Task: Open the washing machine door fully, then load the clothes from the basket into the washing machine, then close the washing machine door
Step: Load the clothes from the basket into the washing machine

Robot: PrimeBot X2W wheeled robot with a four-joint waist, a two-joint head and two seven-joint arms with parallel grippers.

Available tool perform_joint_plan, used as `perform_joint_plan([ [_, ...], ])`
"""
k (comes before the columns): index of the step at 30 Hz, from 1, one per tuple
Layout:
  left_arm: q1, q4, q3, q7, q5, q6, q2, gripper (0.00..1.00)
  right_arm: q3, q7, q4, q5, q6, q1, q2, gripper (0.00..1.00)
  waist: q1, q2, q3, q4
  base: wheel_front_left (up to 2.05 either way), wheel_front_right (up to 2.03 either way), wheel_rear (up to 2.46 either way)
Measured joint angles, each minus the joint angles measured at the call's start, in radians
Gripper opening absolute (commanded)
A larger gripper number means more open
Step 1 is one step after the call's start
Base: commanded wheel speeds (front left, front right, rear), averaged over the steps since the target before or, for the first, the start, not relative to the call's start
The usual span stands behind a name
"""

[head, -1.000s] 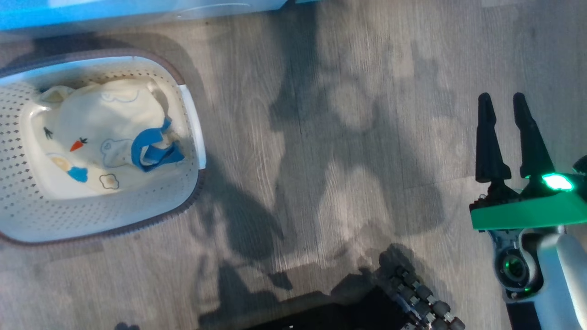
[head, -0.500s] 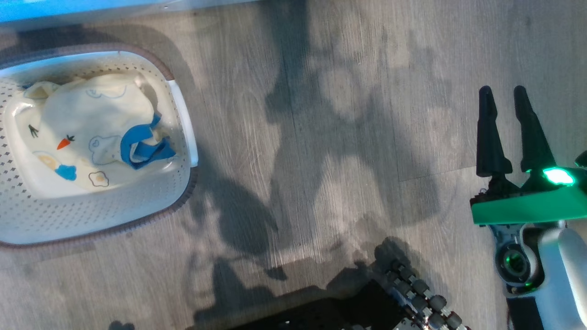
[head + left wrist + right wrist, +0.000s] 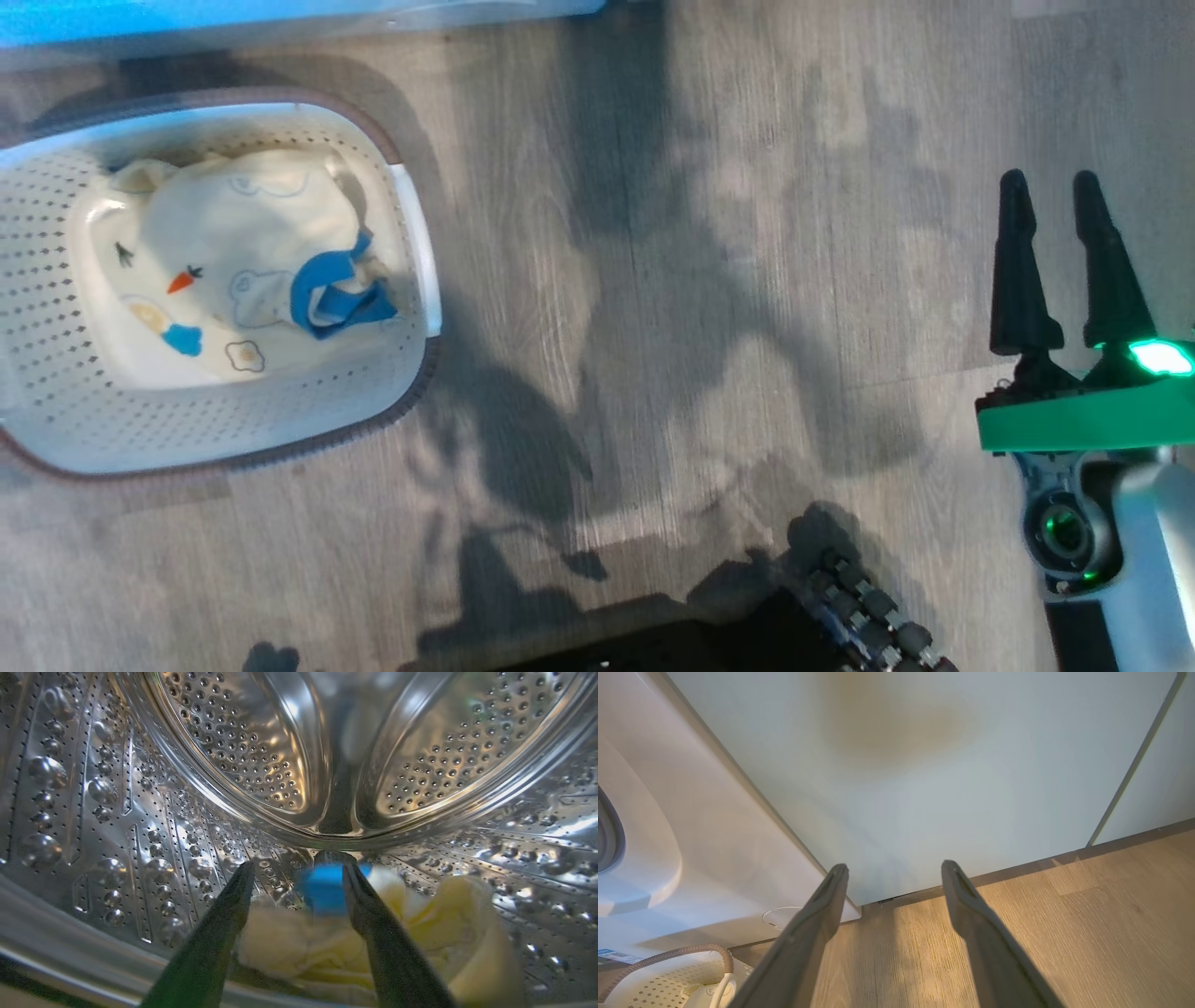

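Nothing is coming through as readable text. A small blue label (image 3: 612, 955) is showing low on the washing machine (image 3: 691, 821), its print too tiny to make out. The clothes (image 3: 252, 224) in the basket (image 3: 187, 425) are showing only little printed figures, no letters.

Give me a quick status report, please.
Left gripper open in the drum, garment loose beneath. Right gripper open, idle. More clothes in the basket. Nothing blocking.

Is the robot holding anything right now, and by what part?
Nothing. The left gripper stands open, clothes lying loose between its fingers in the drum; the right gripper is open and empty.
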Motion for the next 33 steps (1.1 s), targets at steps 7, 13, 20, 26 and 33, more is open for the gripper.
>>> perform_joint_plan([
  [7, 0.109, -0.039, -0.008, -0.06, -0.012, 0.013, -0.033, 1.0, -0.021, 0.0, -0.002, -0.028, 0.0, 0.009, 0.0, 1.0, 0.0, 0.0, -0.033, 0.032, 0.0, 0.0, 0.0],
  [13, 0.272, -0.171, -0.016, -0.125, -0.027, 0.058, -0.062, 1.0, -0.063, 0.0, -0.015, -0.071, 0.0, 0.029, 0.0, 1.0, 0.0, 0.0, -0.089, 0.07, 0.0, 0.0, 0.0],
  [20, 0.505, -0.392, -0.017, -0.156, -0.047, 0.136, -0.075, 1.0, -0.141, 0.0, -0.021, -0.118, 0.0, 0.077, 0.0, 1.0, -0.0001, 0.0, -0.154, 0.114, 0.0, 0.0, 0.0],
  [26, 0.711, -0.596, -0.019, -0.171, -0.047, 0.176, -0.08, 1.0, -0.163, 0.0, -0.027, -0.168, 0.0, 0.1, 0.0, 1.0, -0.0001, 0.0, -0.215, 0.151, 0.0, 0.0, 0.0],
  [33, 0.936, -0.755, -0.043, -0.177, -0.039, 0.18, -0.107, 1.0, -0.155, 0.0, -0.017, -0.22, 0.0, 0.121, 0.0, 1.0, -0.0001, 0.0, -0.3, 0.186, 0.0, 0.0, 0.0],
])
